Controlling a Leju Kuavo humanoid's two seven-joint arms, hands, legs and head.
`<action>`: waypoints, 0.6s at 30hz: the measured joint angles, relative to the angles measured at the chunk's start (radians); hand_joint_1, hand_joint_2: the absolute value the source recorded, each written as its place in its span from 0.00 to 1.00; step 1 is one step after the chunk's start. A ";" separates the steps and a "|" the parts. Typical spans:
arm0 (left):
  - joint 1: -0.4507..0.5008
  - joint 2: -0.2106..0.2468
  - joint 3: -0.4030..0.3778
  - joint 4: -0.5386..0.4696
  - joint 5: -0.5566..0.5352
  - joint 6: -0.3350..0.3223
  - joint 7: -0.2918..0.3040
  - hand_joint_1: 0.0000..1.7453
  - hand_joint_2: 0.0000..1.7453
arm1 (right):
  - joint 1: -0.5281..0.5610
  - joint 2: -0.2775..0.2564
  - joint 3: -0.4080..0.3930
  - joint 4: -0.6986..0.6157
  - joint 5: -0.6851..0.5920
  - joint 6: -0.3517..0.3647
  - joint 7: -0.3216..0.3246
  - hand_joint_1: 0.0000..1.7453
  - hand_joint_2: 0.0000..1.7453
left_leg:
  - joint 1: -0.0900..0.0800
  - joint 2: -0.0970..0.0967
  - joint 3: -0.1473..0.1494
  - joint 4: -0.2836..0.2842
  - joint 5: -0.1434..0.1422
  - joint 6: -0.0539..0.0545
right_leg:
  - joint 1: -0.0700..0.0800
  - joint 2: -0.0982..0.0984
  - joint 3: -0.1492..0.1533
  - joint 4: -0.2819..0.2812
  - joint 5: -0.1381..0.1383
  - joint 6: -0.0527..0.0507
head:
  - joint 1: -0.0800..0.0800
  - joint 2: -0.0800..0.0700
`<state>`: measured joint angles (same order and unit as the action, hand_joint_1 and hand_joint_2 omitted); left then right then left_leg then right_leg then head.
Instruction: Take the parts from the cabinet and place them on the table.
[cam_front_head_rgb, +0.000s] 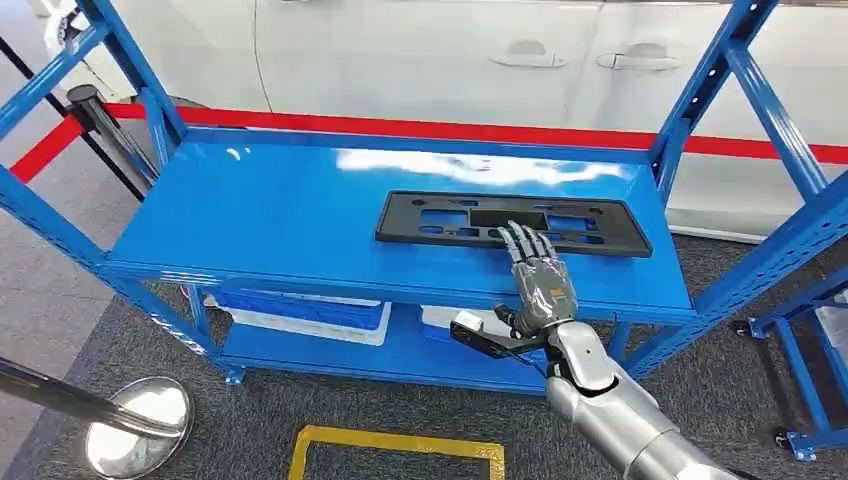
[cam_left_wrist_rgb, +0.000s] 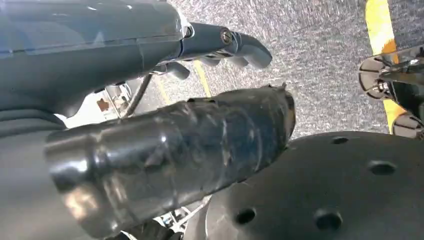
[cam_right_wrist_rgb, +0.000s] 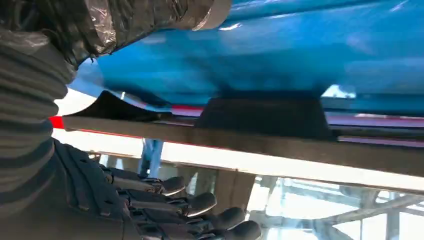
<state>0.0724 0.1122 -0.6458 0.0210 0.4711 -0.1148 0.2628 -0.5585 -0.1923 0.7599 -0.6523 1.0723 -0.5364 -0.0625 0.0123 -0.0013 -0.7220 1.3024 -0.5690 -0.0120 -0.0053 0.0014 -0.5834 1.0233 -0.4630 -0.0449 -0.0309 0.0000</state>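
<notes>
- A black licence plate frame (cam_front_head_rgb: 513, 224) lies flat on the top shelf of the blue metal rack (cam_front_head_rgb: 280, 215), right of centre in the head view
- The right hand (cam_front_head_rgb: 540, 275) reaches up from the lower right, fingers stretched out and slightly spread over the frame's near edge, gripping nothing
- In its wrist view the left hand (cam_left_wrist_rgb: 220, 47) hangs over grey carpet, fingers loosely curled and holding nothing
- A white car body (cam_front_head_rgb: 430, 55) fills the top of the head view

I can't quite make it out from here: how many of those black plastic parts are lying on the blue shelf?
1. A single black part lies flat on the blue shelf's top level, toward its right side, with the robot's right hand resting on its near edge.
</notes>
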 joint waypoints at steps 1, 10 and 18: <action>0.000 0.000 0.000 0.000 0.000 0.000 0.000 0.00 0.00 | 0.000 0.001 0.000 0.000 0.000 0.000 -0.001 0.00 1.00 | 0.000 0.000 0.026 -0.057 0.039 0.001 | 0.000 0.001 0.004 0.001 -0.003 0.002 | 0.000 0.000; 0.001 -0.001 0.000 0.000 -0.002 -0.006 0.006 0.00 0.00 | -0.006 0.012 0.000 0.001 -0.050 -0.002 -0.027 0.00 1.00 | -0.006 -0.001 0.160 -0.302 0.112 0.046 | -0.002 0.002 -0.004 0.059 -0.037 0.043 | 0.001 0.000; 0.001 -0.009 0.001 0.000 -0.003 -0.003 0.006 0.00 0.00 | 0.000 0.013 -0.002 -0.031 -0.090 -0.007 -0.034 0.00 1.00 | -0.008 -0.002 0.202 -0.297 0.074 0.051 | -0.004 0.001 -0.068 0.082 0.033 0.040 | 0.002 0.000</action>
<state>0.0729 0.1030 -0.6447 0.0210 0.4685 -0.1179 0.2686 -0.5589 -0.1789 0.7576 -0.6829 0.9819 -0.5432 -0.0965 0.0043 -0.0033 -0.5204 1.0049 -0.4945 0.0394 -0.0089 0.0025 -0.6510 1.1048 -0.4302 -0.0053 -0.0294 0.0000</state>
